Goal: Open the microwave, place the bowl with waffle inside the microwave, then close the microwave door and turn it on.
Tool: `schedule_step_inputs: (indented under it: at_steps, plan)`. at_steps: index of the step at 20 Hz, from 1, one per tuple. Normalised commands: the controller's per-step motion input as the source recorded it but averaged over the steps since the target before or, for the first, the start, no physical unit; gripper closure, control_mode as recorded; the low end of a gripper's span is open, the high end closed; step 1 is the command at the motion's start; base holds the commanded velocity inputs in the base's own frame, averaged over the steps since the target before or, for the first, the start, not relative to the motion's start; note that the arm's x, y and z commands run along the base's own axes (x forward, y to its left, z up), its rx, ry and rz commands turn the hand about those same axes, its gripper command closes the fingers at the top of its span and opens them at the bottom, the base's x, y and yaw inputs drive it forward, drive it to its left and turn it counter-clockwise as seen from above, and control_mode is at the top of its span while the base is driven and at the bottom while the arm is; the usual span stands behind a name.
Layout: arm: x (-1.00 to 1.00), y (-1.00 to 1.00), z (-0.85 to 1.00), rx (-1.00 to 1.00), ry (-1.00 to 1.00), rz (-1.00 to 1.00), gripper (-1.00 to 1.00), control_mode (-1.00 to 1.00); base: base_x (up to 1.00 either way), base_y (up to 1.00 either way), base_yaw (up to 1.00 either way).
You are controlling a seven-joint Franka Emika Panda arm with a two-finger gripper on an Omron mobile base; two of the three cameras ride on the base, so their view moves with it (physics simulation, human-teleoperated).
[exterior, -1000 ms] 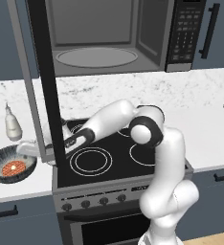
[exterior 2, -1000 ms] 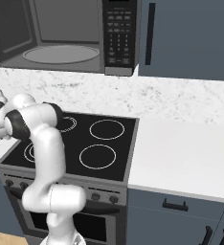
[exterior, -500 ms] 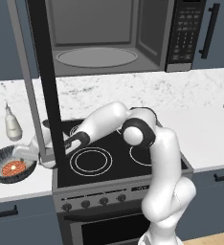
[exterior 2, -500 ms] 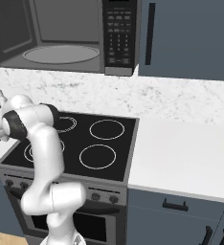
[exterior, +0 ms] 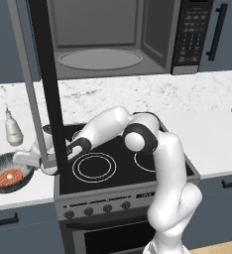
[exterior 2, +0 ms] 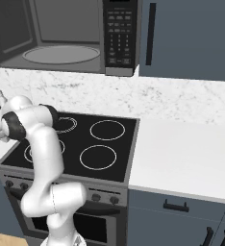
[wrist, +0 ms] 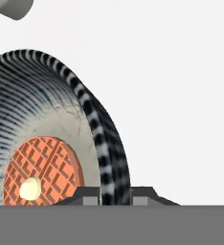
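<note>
Two base views put the gripper [exterior: 31,159] at the bowl [exterior: 9,172] with waffle [exterior: 10,176], left of the stove [exterior: 113,158], microwave door [exterior: 38,84] open; hand view shows fingers [wrist: 87,195] pinching the bowl's rim, so lifting into the microwave [exterior 2: 61,33] presumably follows.

The microwave [exterior 2: 66,36] at the upper left of the frame stands open, its turntable [exterior 2: 61,54] bare. Below, the white arm [exterior 2: 35,129] bends left over the black stove [exterior 2: 73,146].

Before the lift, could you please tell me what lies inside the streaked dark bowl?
Inside the round dark streaked bowl lies a small orange-red gridded waffle with a pale dab on it. Its lower edge is cut off from view.
</note>
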Motion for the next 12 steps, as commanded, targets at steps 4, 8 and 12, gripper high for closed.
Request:
schedule_step_inputs:
  at_steps: [4, 8, 12]
  plan:
    - [0.00, 0.00, -0.01, 0.00, 0.00, -0.02, 1.00, -1.00, 0.00, 0.00, 0.00]
    - [-0.04, -0.18, 0.01, 0.00, 0.01, -0.29, 1.00, -1.00, 0.00, 0.00, 0.00]
    - [-0.15, -0.76, 0.18, 0.01, 0.01, -0.38, 1.00, -1.00, 0.00, 0.00, 0.00]
